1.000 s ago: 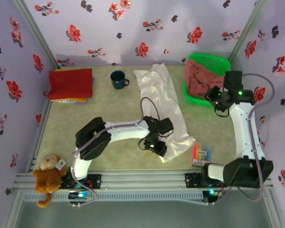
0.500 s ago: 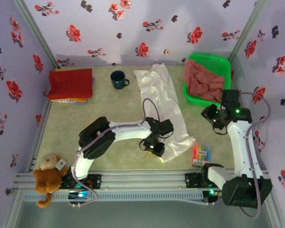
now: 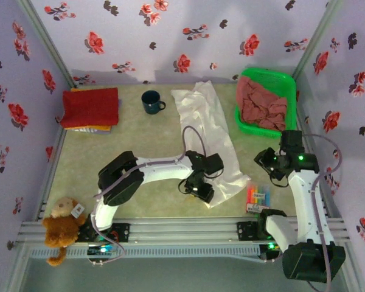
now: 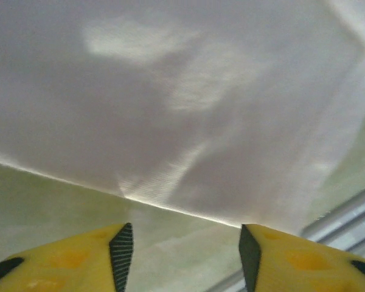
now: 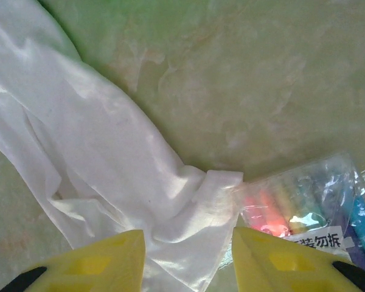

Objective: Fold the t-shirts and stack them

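A pale green table [image 3: 140, 143] lay inside lilac walls [image 3: 170, 36] printed with red flowers, with a metal rail [image 3: 182, 230] along its near edge. A teddy bear [image 3: 61, 222] sat on the rail's left end, partly over the edge.

The left gripper [image 3: 198, 188] hung low over the near hem of the white t-shirt [image 3: 207, 128]. Its jaws stood apart with nothing between them. In its wrist view the hem ran just ahead of the yellow fingertips [image 4: 118, 246]. The cloth beyond was blurred and cut off at the top of the view. Bare table stretched well to that gripper's left.

The right gripper [image 3: 264, 165] was likewise released, its jaws spread above the shirt's right corner. A marker pack [image 5: 304, 210] lay just right of that corner, touching it. The white label's dark characters were cropped.

Beyond the right gripper, crumpled pink t-shirts [image 3: 261, 103] lay in a green basket [image 3: 264, 74], their number hard to tell. Far left of both grippers, a folded red t-shirt [image 3: 90, 106] topped a pile whose lower layers showed as thin coloured edges. A dark mug [image 3: 152, 101] stood between that pile and the white shirt's far end.
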